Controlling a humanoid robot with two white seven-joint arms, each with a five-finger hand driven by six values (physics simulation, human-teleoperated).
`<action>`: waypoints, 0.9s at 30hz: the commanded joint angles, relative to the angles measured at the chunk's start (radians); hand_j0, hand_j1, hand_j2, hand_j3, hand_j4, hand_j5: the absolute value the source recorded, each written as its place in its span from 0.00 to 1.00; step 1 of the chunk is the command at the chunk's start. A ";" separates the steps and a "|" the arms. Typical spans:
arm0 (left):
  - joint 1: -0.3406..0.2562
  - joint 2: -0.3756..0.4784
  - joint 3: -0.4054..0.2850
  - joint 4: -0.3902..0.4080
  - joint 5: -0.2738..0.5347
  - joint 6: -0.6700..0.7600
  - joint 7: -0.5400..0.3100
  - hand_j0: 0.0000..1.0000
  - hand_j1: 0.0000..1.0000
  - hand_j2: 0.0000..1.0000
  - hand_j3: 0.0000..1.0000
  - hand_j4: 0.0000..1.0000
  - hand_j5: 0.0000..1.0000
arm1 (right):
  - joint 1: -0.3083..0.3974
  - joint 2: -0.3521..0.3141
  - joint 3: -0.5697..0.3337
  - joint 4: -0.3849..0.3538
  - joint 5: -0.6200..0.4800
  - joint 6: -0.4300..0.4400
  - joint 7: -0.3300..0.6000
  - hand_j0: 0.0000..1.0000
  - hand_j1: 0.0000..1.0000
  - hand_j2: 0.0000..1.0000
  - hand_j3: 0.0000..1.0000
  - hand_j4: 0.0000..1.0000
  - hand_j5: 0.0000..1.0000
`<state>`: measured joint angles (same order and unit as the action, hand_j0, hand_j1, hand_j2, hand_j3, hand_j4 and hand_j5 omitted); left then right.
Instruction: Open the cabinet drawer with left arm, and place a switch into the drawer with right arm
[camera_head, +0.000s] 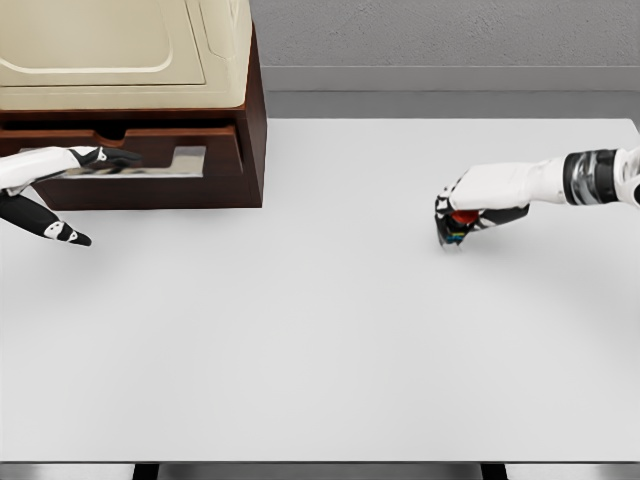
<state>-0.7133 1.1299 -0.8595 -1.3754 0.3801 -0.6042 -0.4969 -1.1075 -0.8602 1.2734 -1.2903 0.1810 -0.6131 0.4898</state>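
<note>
A dark brown cabinet (250, 120) with a cream top stands at the table's back left. Its drawer (140, 165) is slid out a little, with a dark interior showing. My left hand (75, 190) hovers at the drawer front, fingers spread, one finger reaching to the drawer's grey handle and the thumb pointing down over the table. At the right, my right hand (462, 220) is curled around a small switch (458, 228) with red and dark parts, low over the table. The fingers hide most of the switch.
The white table (320, 340) stretches wide between both hands. Its front edge runs along the bottom of the view. A grey wall lies behind the table.
</note>
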 joint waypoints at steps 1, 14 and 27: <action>0.000 0.002 -0.004 -0.019 0.019 -0.007 -0.011 1.00 1.00 1.00 1.00 1.00 1.00 | 0.000 -0.016 -0.025 -0.043 -0.009 0.002 -0.005 0.48 0.48 0.48 0.48 0.48 0.48; 0.045 0.050 -0.001 -0.086 0.048 -0.007 -0.009 1.00 1.00 1.00 1.00 1.00 1.00 | -0.023 -0.037 -0.065 -0.127 -0.031 0.002 -0.011 0.47 0.47 0.47 0.47 0.47 0.47; 0.095 0.102 0.011 -0.139 0.088 -0.007 -0.006 1.00 1.00 1.00 1.00 1.00 1.00 | -0.089 -0.006 -0.066 -0.147 -0.075 0.002 -0.011 0.47 0.47 0.47 0.47 0.47 0.47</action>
<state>-0.6134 1.2250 -0.8481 -1.5042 0.4501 -0.6081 -0.5010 -1.1996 -0.8770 1.2084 -1.4379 0.1151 -0.6131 0.4791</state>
